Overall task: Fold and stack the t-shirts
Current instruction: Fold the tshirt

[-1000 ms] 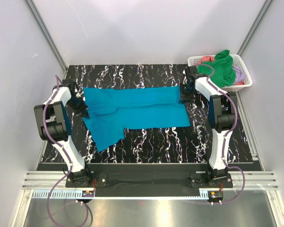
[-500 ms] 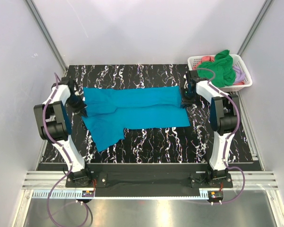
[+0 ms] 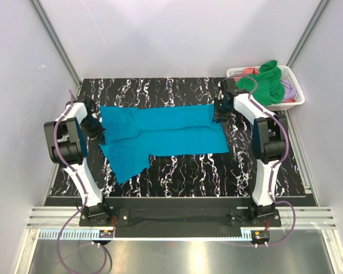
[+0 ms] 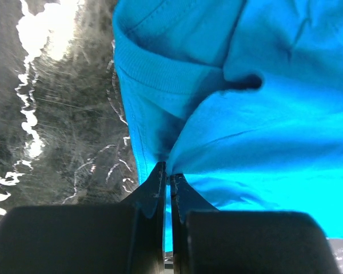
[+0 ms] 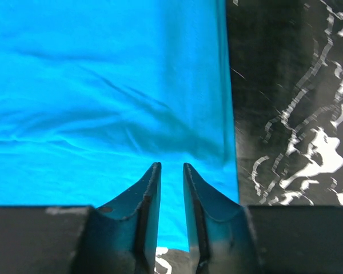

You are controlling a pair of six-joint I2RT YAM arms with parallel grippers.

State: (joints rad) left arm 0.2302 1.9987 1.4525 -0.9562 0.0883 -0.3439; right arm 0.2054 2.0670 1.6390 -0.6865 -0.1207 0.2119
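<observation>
Our left pincer (image 4: 167, 171) is clamped on the teal shirt (image 3: 160, 128), which lies partly folded on the table (image 3: 183, 168). Our right pincer (image 5: 171, 166) stands slightly open at its hem. The other shirts (image 3: 268, 79) wait in the basket (image 3: 294, 103).

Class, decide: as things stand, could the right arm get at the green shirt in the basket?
Probably yes. The green shirt lies atop the basket close beside the right pincer, with nothing between, though the pincer sits at the teal shirt's edge.

My left gripper (image 4: 167, 174) low at far left, pinched shut on shirt (image 4: 263, 114), my right gripper (image 5: 171, 168) far right, jaws slightly parted
</observation>
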